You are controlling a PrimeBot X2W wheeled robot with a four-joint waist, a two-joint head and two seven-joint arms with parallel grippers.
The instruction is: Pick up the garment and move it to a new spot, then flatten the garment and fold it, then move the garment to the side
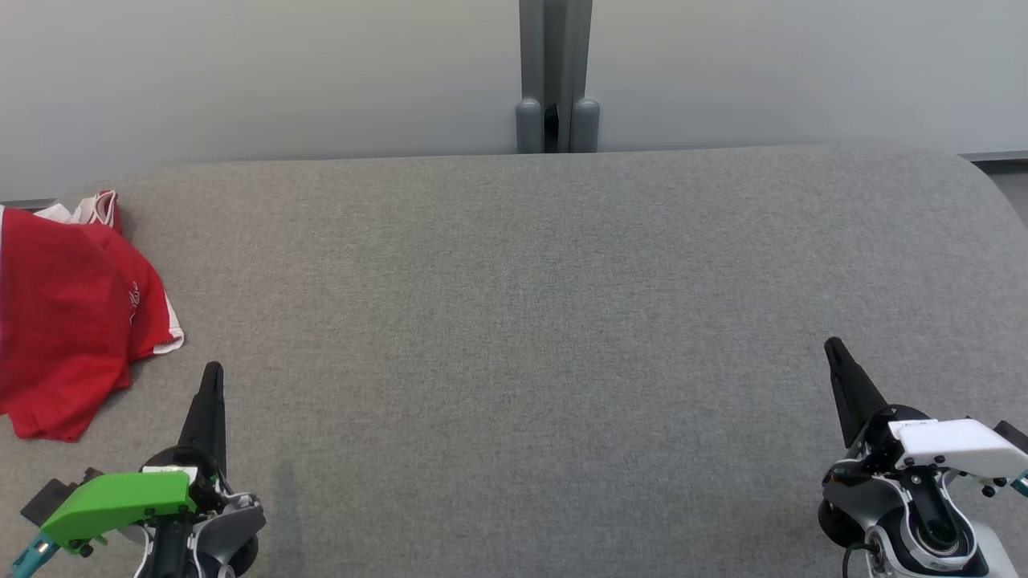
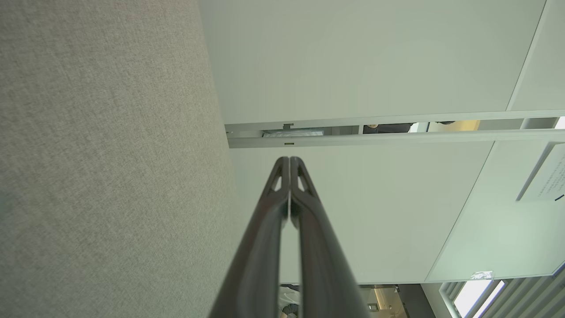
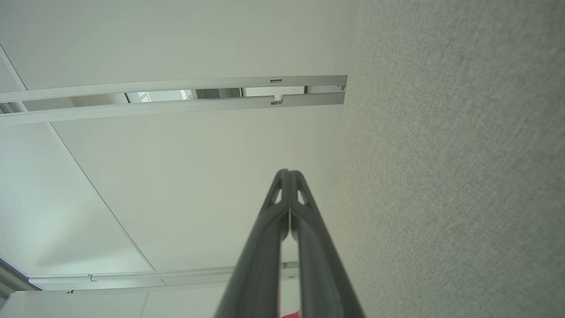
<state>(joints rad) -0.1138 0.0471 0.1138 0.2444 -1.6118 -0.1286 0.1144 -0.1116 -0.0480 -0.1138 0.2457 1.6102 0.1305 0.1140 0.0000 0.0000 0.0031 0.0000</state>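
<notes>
Head view, as I see it from the remote station. The grey fabric-covered table (image 1: pixel 514 321) serves as the reference for all positions. The garment, a red T-shirt (image 1: pixel 64 321) with white trim at the sleeve and neck, lies crumpled on the table's left edge, toward the far corner, with part of it cut off by the frame. It carries white lettering near the sleeve, too small and creased for me to read. The left gripper (image 1: pixel 212 371), under a green cover (image 1: pixel 120 502), hangs over the table's near left corner, just beside the shirt but apart from it. The right gripper (image 1: pixel 834 347), under a white cover (image 1: pixel 956 445) whose small marking I cannot read, hangs over the table's near right corner, well apart from the shirt. In each wrist view the two dark fingers (image 2: pixel 265 229) (image 3: pixel 265 238) meet tip to tip with nothing between them, so both tools are fully closed and empty. A grey post (image 1: pixel 556 80) stands behind the middle of the table's far edge. A notice (image 2: pixel 547 176) on a wall panel beyond the table bears print I cannot read.
</notes>
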